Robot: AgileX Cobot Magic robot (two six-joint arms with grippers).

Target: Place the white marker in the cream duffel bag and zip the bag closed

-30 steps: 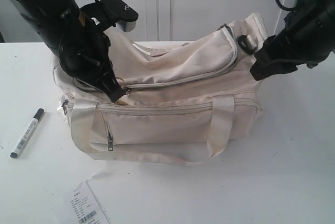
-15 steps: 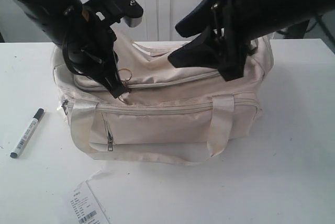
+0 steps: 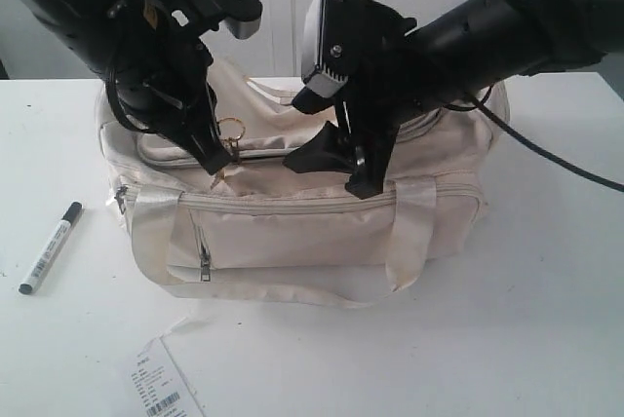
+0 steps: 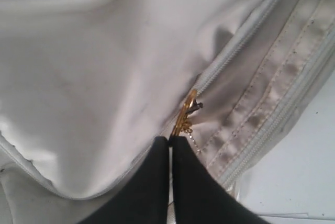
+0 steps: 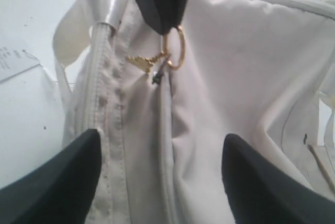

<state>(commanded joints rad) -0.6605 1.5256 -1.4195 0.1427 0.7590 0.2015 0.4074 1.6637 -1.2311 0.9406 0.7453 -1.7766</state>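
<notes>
While the left gripper (image 3: 219, 159) pinches the small gold ring pull (image 3: 230, 130) on the soft cream fabric duffel bag (image 3: 292, 232), the wide-spread right gripper (image 3: 331, 171) should brace nearby cloth (slim white black-capped marker (image 3: 51, 247) lies apart on the white table (image 3: 546, 320)).

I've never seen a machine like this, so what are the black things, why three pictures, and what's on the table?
The black things are two robot arms with pinchers called grippers. One picture comes from a camera watching the whole table; the other two come from little cameras on the arms' wrists, so they look very close up. On the table sit a cream duffel bag, a white marker beside it, and a paper tag. The left gripper is pinched shut on the gold ring of the bag's zipper. The right gripper is wide open over the bag, holding nothing.
</notes>
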